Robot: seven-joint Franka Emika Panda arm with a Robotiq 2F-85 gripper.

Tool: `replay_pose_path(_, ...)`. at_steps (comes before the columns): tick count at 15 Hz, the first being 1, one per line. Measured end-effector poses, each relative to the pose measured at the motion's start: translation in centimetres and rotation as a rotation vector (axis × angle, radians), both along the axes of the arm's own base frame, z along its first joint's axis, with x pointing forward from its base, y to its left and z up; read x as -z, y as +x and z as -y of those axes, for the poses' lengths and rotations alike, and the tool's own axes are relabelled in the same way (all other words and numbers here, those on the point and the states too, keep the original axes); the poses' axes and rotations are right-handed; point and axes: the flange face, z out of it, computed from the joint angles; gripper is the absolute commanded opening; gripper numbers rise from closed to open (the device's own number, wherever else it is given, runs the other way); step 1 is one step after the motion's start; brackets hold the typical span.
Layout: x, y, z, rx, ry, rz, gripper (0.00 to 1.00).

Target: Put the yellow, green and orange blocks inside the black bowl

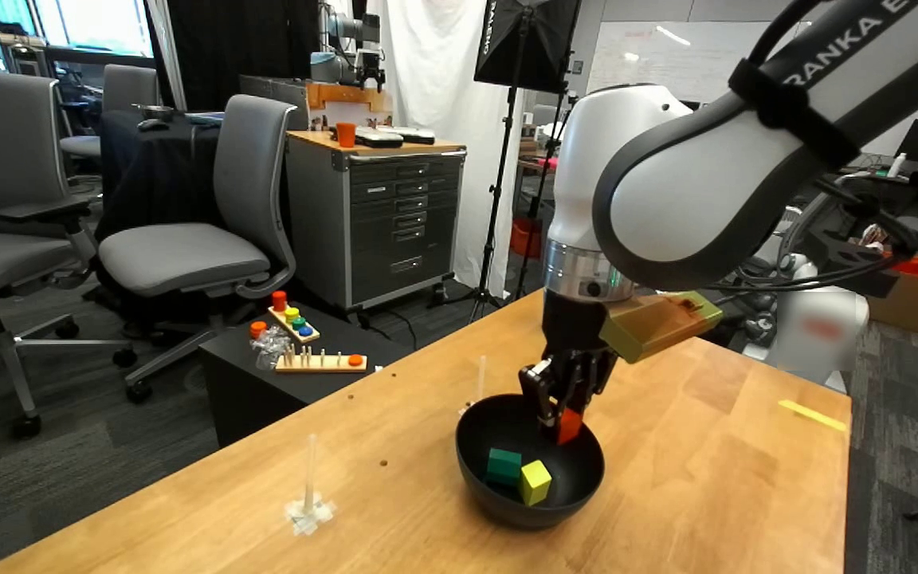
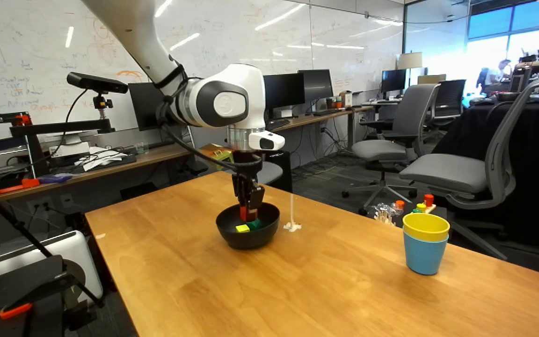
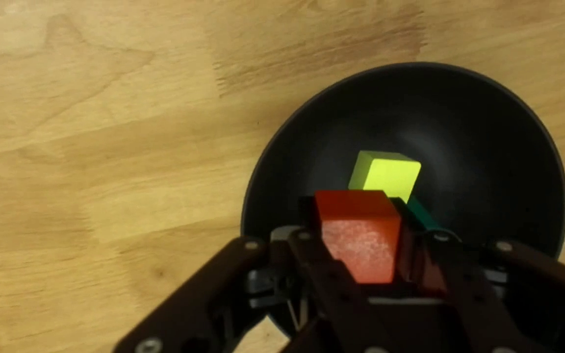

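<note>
Just beside the black bowl (image 2: 246, 241), 1 thin rod (image 2: 292, 209) stands upright.

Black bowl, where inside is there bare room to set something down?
In the wrist view, the black bowl is bare along its upper and right inside, between the rim and the yellow block. A narrower bare strip lies between that block and the left rim. Lower down is crowded: the green block, plus the end effector holding the orange block.

In the wrist view, the jaws mostly hide the green block (image 3: 422, 214).
</note>
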Motion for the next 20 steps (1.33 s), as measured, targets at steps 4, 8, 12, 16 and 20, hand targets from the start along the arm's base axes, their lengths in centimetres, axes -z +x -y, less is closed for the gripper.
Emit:
replay_pose_path(4, 1.4, -0.8, 0.0, -0.032, 0.0, -0.029, 0.17)
replay_pose_path(8, 2.3, -1.1, 0.0, -0.041, -0.002, -0.043, 0.18)
replay_pose_path(12, 2.7, -1.2, 0.1, -0.05, -0.01, -0.048, 0.19)
replay_pose_path(16, 2.7, -1.2, 0.1, -0.059, -0.017, -0.047, 0.46)
replay_pose_path(20, 2.7, -1.2, 0.2, -0.06, -0.019, -0.047, 0.84)
